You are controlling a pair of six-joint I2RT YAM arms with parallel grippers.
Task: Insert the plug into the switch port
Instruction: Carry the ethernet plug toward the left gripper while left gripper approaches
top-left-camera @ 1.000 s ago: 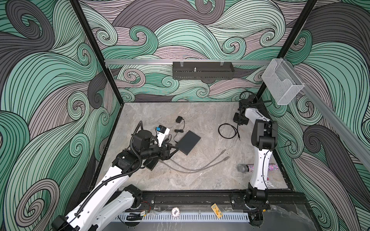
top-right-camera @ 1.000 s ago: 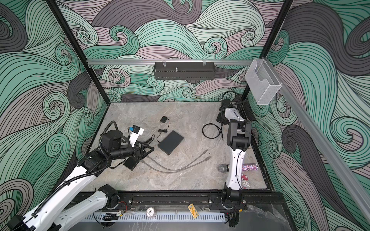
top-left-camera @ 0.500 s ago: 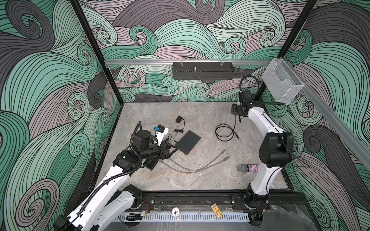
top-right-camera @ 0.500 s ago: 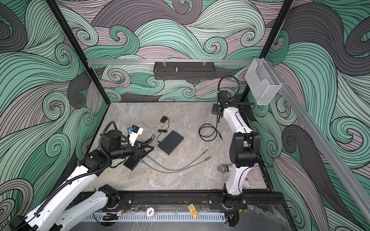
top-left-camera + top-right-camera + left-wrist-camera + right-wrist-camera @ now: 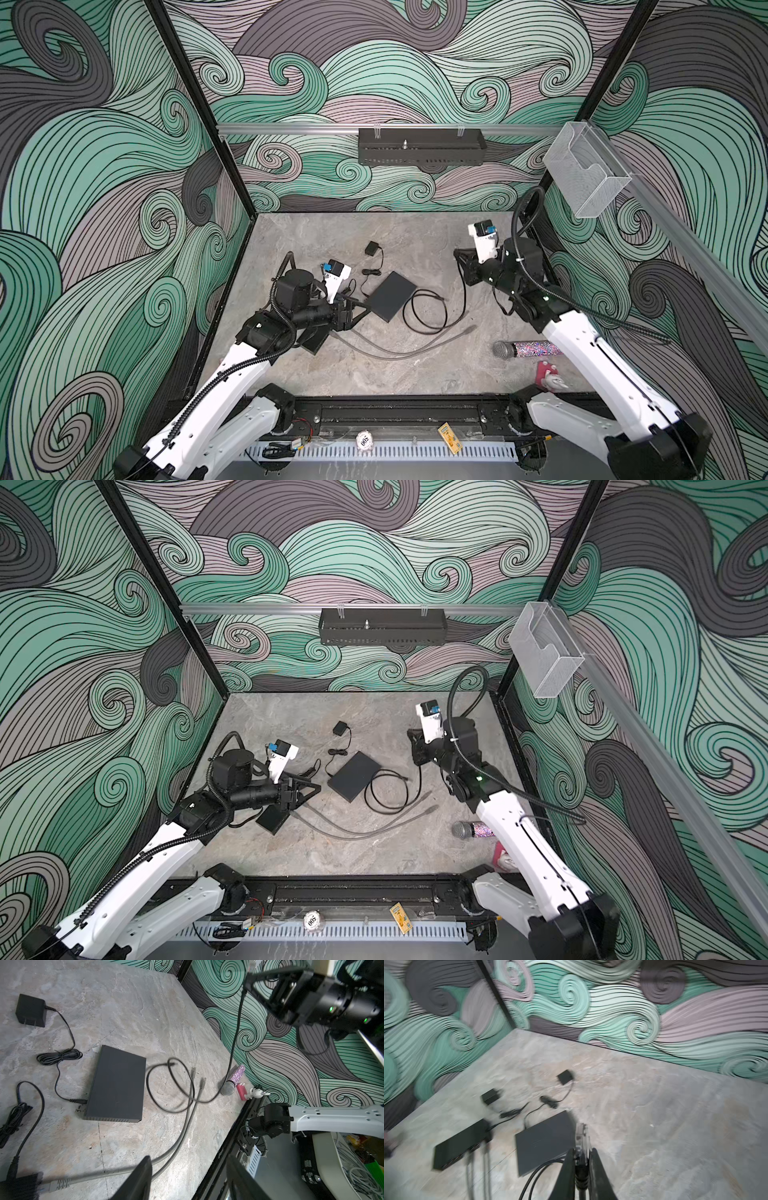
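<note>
Walls (image 5: 374, 62) carry a green, grey and mauve swirl pattern. The worktop (image 5: 395, 374) is grey stone-look. An aluminium rail (image 5: 291, 126) spans the rear wall.

Legible text: one item only. "500" was printed, upside down to the camera, on a round white disc (image 5: 365, 441) at the front rail (image 5: 395, 415), 6 o'clock of the tabletop, in both top views. The yellow tag (image 5: 450, 437) at the disc's 3 o'clock bore print too small to read.

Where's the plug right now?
The plug is clamped in the right gripper, off the table, right of the middle black box in both top views.
</note>
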